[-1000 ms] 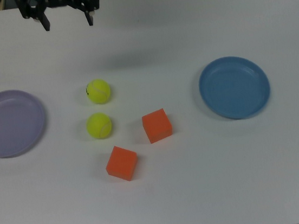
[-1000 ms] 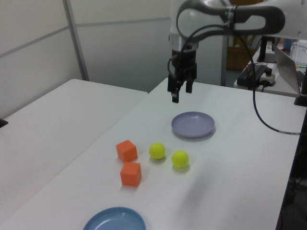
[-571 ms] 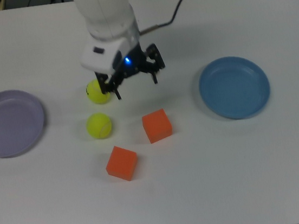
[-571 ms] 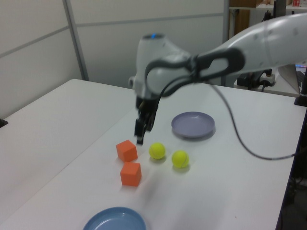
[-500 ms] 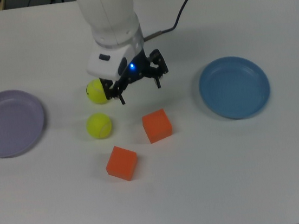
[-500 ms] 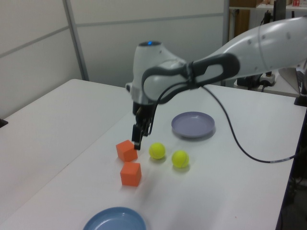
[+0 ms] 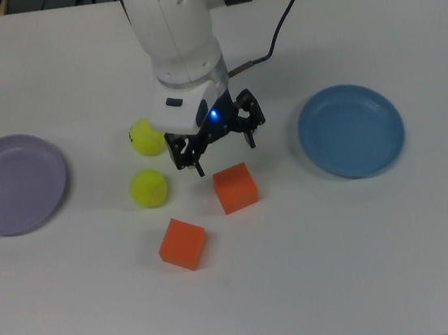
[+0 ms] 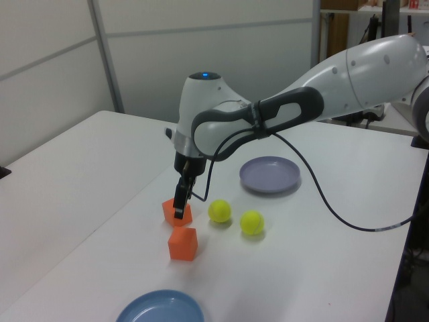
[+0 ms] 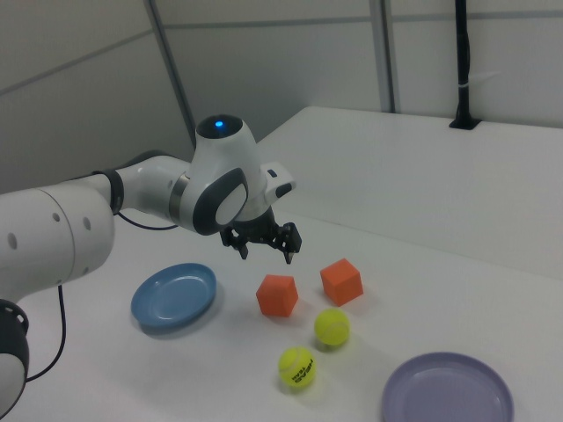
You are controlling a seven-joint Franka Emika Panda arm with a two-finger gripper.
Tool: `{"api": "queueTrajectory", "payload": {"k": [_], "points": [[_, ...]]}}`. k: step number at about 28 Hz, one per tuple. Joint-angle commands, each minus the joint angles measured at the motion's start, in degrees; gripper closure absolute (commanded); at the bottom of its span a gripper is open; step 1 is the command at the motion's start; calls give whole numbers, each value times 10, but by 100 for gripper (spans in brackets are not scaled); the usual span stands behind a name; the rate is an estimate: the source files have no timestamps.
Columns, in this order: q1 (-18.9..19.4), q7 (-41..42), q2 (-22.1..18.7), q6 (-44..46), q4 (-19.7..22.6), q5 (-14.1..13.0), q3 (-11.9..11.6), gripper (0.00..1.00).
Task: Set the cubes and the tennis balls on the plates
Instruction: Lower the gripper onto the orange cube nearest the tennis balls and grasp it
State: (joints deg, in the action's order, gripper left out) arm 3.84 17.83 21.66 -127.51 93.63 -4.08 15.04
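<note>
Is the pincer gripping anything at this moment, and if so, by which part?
Nothing is held. The pincer is open and empty, hanging above the nearer orange cube, which sits on the table untouched.

cubes (image 7: pixel 235 188), balls (image 7: pixel 149 187) lie between both empty plates (image 7: pixel 15 183).

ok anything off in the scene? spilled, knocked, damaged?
Nothing stands out. Both cubes and both tennis balls sit loose on the table, both plates are empty, and the open gripper hovers by one cube.
</note>
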Motion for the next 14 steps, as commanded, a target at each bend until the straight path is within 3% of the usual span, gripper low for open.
{"api": "queueTrajectory", "payload": {"k": [1, 14], "points": [[2, 28, 22, -19, -6, -16, 3, 0], [2, 34, 58, -27, -6, -16, 4, 0]]}}
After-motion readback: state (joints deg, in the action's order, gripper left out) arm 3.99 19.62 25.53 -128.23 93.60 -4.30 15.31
